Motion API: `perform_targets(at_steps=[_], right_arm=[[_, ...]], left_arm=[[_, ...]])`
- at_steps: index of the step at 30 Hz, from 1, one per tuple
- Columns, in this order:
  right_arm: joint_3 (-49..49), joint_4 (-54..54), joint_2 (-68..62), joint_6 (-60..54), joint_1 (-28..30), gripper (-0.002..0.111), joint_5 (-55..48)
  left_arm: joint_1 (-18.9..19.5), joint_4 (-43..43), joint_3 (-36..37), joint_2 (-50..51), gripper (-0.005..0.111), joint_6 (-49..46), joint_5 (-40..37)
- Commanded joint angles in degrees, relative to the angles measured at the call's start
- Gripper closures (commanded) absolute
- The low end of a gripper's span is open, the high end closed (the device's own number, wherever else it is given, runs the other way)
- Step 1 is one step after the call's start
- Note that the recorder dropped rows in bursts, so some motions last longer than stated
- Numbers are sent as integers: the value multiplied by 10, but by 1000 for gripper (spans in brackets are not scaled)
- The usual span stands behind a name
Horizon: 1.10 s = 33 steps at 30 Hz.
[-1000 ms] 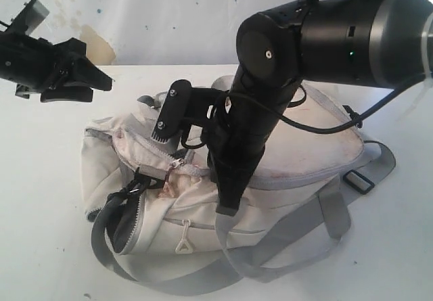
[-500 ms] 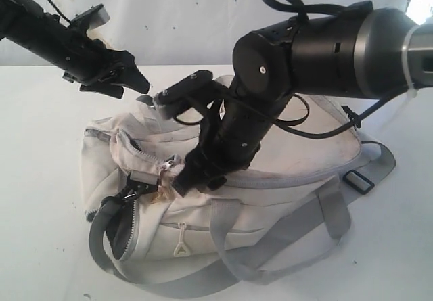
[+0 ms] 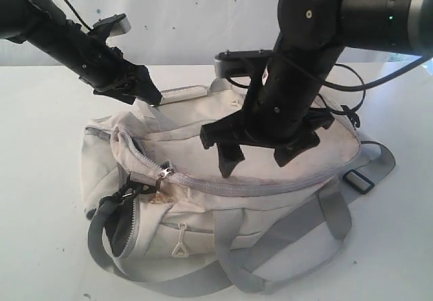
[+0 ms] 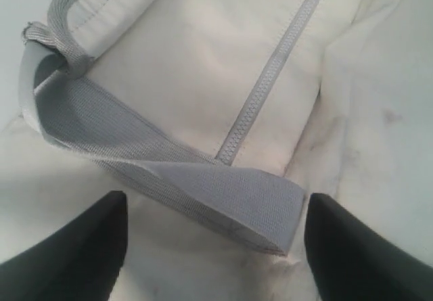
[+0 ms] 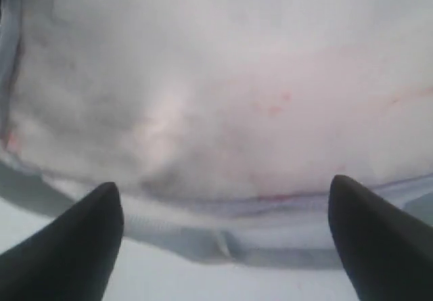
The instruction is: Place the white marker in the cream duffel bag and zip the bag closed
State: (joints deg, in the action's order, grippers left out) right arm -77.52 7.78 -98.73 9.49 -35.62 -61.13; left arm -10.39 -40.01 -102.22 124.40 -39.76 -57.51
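1. Two hands hover over the soft off-white fabric duffel bag [image 3: 176,132] on the white tabletop [image 3: 40,179].
2. My left hand [image 3: 145,93], wide open and empty, straddles a light grey webbing strap [image 4: 169,172].
3. My right hand [image 3: 260,155] gapes empty just above the bag's top panel.
4. Where the white marker lies I cannot tell.

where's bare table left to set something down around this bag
Bare table lies left of the cream duffel bag and right of the black buckle. Crowded: over the bag, where the right tool hangs open at its middle and the left tool at its far-left edge.
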Motion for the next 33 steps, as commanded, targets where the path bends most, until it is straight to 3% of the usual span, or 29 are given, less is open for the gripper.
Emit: perform_targets(at_steps=[1,6,11,17,33], right_arm=[[-5,50,6,-65,3,32,-67],[-5,36,5,-65,36,32,-64],[3,39,5,-47,92,32,-56],[37,45,-9,15,148,32,26],[50,41,-97,35,158,32,39]], left_arm=[[-7,-1,-5,0,26,-8,4],[-22,1,-5,0,26,-26,-6],[-47,56,-5,0,26,-26,1],[-63,78,-5,3,26,-26,-7],[-63,87,-5,68,26,-26,-39]])
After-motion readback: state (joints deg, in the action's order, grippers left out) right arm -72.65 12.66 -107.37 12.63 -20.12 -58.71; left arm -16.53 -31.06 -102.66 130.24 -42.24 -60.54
